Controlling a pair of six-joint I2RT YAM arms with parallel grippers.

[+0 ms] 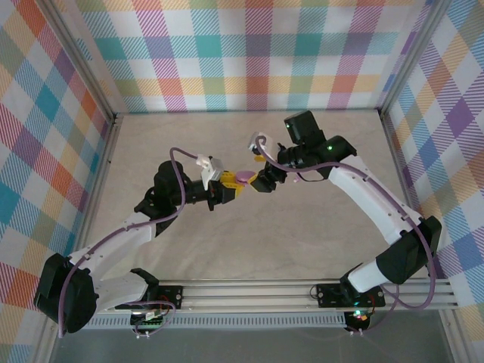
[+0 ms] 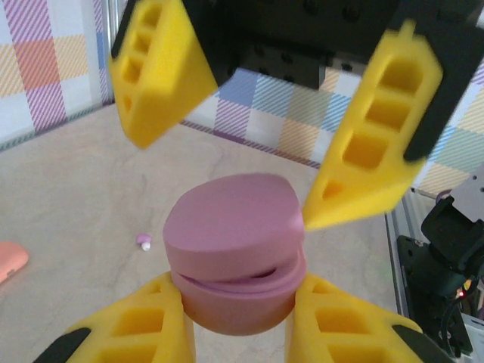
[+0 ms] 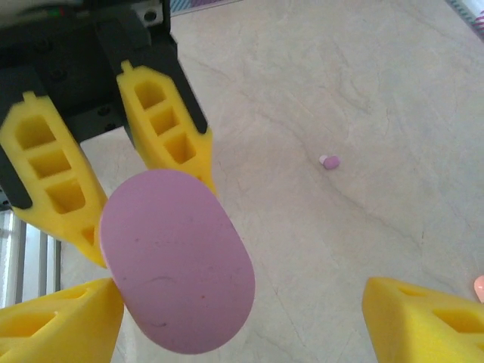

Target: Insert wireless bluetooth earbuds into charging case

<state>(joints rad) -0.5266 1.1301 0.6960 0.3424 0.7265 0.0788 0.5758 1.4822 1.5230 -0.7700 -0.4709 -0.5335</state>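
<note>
Top view, centre of frame, left to right: left gripper (image 1: 229, 187), purple case (image 1: 243, 176), right gripper (image 1: 261, 181), all bunched close together above the table (image 1: 189, 249). The left gripper is clamped on the case's lower half; in its wrist view the yellow fingers (image 2: 155, 329) press both flanks of the base. The right gripper stands wide open with nothing in it, only one jaw close to the lid (image 2: 231, 219). One tip sits at the lid's right edge; contact not resolvable. Key relation: the lid lies at the tip of one right jaw, so the right arm is the nearer one to work it. The seam runs level across the frame with a dark slit, so I judge the lid slightly ajar. From the right wrist the case (image 3: 178, 261) is a smooth matte oval, pebble-like, long axis upper left to lower right. Fingers are hollow-celled yellow wedges. One earbud (image 3: 329, 161), a tiny purple nub with a pale end, lies on the beige veined table, upper right of centre, well apart from the case. An orange-pink object (image 2: 9, 261) is cropped at the left edge of the left wrist view; not identifiable.
</note>
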